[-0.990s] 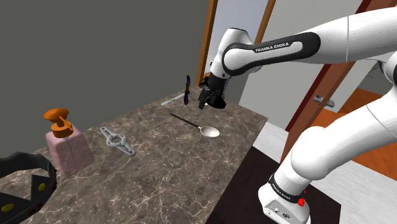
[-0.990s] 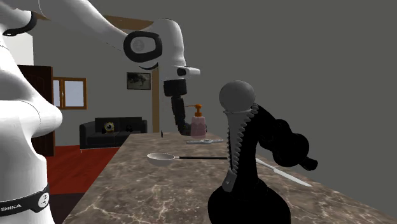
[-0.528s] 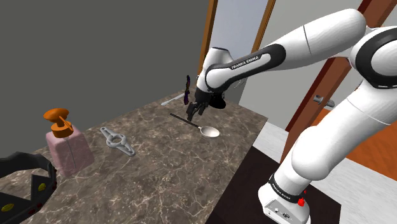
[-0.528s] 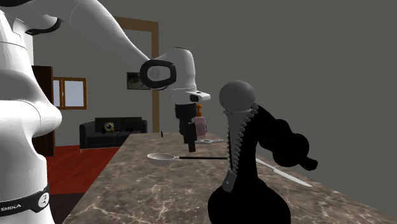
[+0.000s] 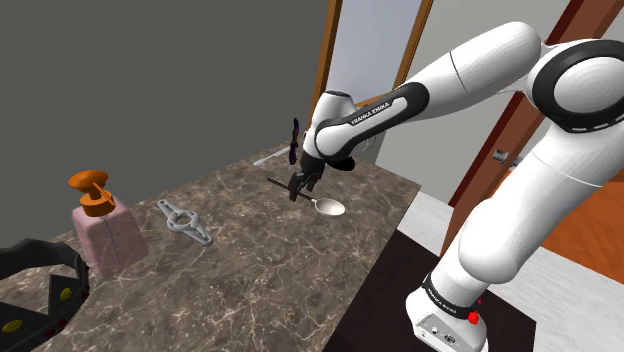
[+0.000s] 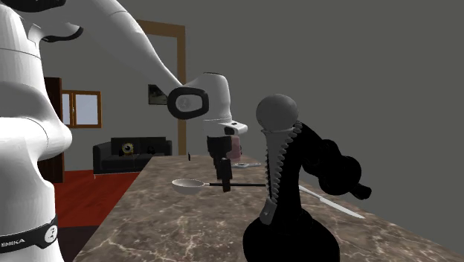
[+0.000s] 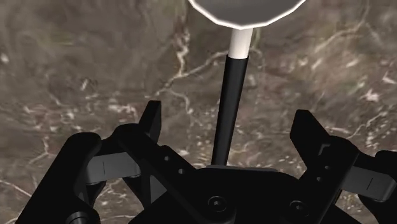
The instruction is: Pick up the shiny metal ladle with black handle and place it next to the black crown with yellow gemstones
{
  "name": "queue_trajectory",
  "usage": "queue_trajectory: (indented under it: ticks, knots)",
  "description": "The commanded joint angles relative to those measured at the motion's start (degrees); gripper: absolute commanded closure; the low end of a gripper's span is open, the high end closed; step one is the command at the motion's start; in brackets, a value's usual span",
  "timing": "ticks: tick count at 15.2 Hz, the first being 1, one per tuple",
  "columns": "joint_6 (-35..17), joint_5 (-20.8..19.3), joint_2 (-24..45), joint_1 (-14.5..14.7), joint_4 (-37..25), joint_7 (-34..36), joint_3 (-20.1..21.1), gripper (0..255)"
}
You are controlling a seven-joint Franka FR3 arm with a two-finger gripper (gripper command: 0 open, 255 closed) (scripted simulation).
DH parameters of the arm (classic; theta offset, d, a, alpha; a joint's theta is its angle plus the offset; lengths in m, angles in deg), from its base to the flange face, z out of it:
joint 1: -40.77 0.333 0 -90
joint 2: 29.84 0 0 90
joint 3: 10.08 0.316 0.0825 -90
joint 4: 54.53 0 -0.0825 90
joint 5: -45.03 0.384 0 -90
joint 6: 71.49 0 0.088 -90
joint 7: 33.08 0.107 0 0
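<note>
We see the all-black two-finger gripper (image 7: 229, 113) spread wide; the grey-bowled, black-handled ladle (image 7: 231, 76) lies untouched between its fingers (image 7: 151, 119), on marbled stone (image 7: 76, 63).

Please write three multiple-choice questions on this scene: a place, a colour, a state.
1. Where is the handle of the ladle? A between the fingers of the gripper B on the floor C in a drawer
2. The soap bottle's pump is: A green B orange C blue
3. The gripper is: A shut on the ladle B shut on nothing C open
Answers: 1 A, wrist view shows it in their gap; 2 B, orange over pink body; 3 C, fingers stand apart, off the handle.
</note>
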Motion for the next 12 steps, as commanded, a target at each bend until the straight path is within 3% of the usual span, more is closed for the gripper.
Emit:
queue_trajectory:
  ticks: [1,7,8,12]
  knots:
    - [-0.57,0.00,0.52,-0.01,-0.01,-0.06,0.00,0]
    - [-0.56,0.00,0.52,-0.01,-0.01,-0.06,0.00,0]
    - [-0.56,0.00,0.52,-0.01,-0.01,-0.06,0.00,255]
    - [-0.49,-0.02,0.57,-0.02,-0.13,-0.06,-0.01,255]
